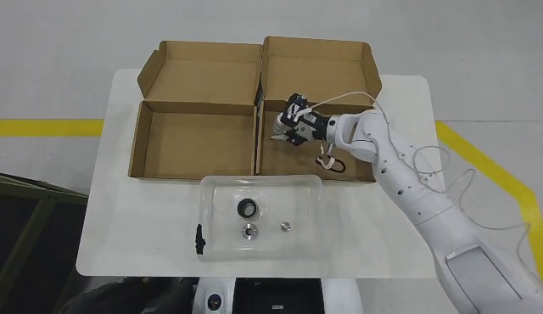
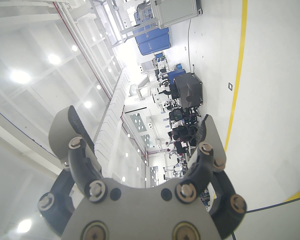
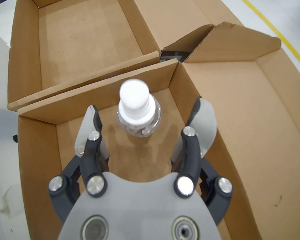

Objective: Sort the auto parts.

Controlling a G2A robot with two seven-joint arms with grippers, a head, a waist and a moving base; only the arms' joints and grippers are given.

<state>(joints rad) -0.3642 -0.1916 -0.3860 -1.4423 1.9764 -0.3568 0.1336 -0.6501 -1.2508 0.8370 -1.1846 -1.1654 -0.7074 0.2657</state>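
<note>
Nearest the robot, on the white table (image 1: 110, 221), a clear tray (image 1: 208, 197) holds a black ring (image 1: 247, 208), a round metal part (image 1: 248, 233) and a smaller piece (image 1: 285, 225), all too small to make out further. A dark piece (image 1: 200, 240) sits at the tray's left rim, and I cannot tell if it lies inside or on the edge.

Beyond the tray are two open cardboard boxes side by side, lids folded back. The right gripper (image 1: 277, 132) hangs over the right box (image 3: 240, 126), its jaws spread wide and holding nothing. A small clear bottle (image 3: 135, 98) with a white cap stands upright on the box floor just ahead of the fingers (image 3: 205, 116), apart from both, close to the wall beside the left box (image 1: 191, 144). Its contents are unclear.

The left gripper (image 2: 139, 113) points out into the hall, jaws wide apart and bare.
</note>
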